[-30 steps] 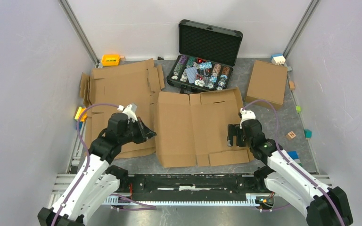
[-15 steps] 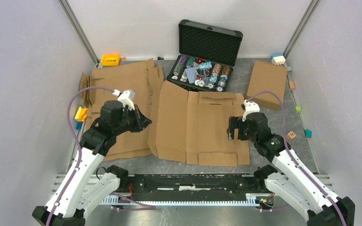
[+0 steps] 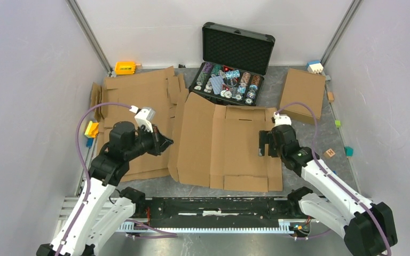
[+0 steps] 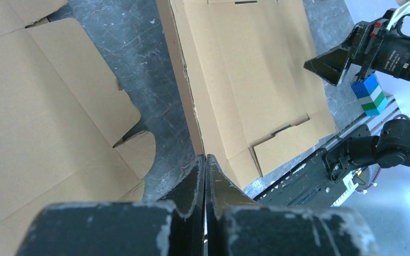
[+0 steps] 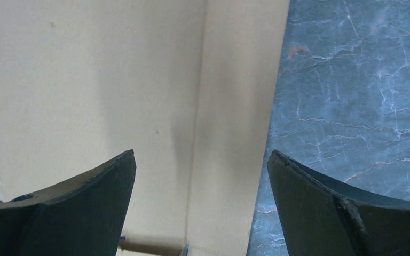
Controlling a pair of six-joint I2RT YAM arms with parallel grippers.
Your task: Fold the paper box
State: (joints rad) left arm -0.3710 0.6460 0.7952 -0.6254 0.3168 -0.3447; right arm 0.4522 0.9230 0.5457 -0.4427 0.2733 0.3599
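A grey, marbled table top (image 3: 320, 133) is enclosed by three plain white walls, with two slanting metal posts seen at the far corners. One paper box (image 3: 224, 144), a flat sheet of plain brown corrugated cardboard with cut flaps and tabs, is spread across the middle of the table, its left panel tilted up from the surface. More flat brown cardboard (image 3: 133, 98) is laid to the left of it; whether this is one sheet or several overlapping cannot be told. One closed brown cardboard box (image 3: 302, 95) is placed at the far right, and one open black hard case (image 3: 235, 58) filled with colourful chips is set at the back. One small orange device (image 3: 124, 68) is seen in the far left corner. About six small coloured blocks (image 3: 348, 151) are scattered along the right edge, though some are too small to be counted with certainty. Two arms are mounted at the near edge. The left gripper (image 4: 205, 176) is pressed together, its tips just at the box's left edge. The right gripper (image 5: 200, 186) is spread wide above the box's right edge.
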